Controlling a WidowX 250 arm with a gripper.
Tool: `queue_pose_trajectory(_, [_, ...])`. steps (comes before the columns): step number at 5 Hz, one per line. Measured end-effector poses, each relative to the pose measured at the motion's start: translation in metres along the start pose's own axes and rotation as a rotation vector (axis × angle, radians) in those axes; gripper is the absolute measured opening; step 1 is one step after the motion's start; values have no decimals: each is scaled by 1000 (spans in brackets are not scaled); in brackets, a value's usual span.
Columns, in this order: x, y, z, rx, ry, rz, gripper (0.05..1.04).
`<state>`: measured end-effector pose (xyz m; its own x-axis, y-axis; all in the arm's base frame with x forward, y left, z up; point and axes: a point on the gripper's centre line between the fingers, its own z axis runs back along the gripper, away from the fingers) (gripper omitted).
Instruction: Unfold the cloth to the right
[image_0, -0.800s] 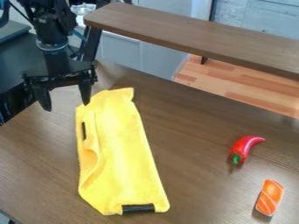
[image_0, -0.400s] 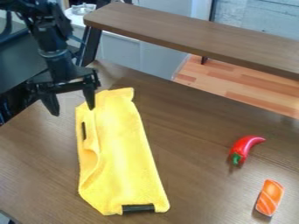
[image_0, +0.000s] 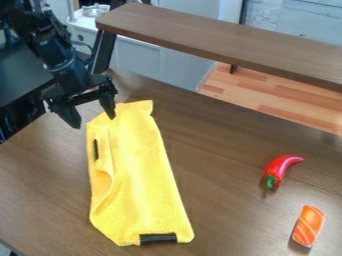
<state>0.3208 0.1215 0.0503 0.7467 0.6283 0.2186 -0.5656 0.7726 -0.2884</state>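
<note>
My gripper (image_0: 94, 122), fingers wide apart and empty, was by the upper end of the yellow cloth (image_0: 140, 170), which lay folded on the surface (image_0: 227, 210), so I judged this the lining-up step, with pinching one layer's edge to come next

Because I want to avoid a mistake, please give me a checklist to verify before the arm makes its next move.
1. Gripper open: ok, its fingers are apart.
2. Gripper near the yellow cloth: ok, at its upper end.
3. Finger touching the cloth: cannot tell.
4. Cloth fully unfolded: not ok, a folded flap lies along one long side.
5. Red pepper and orange piece off the cloth: ok.
</note>
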Motion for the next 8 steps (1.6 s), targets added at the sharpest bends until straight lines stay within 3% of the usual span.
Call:
queue_pose_trajectory(1, [0,3,-15,-22,-18,35,999])
queue_pose_trajectory(5, [-18,26,-49,80,-8,32,997])
queue_pose_trajectory(6, [-22,25,-53,97,-8,15,921])
queue_pose_trajectory(8, [-21,24,-54,111,-22,12,331])
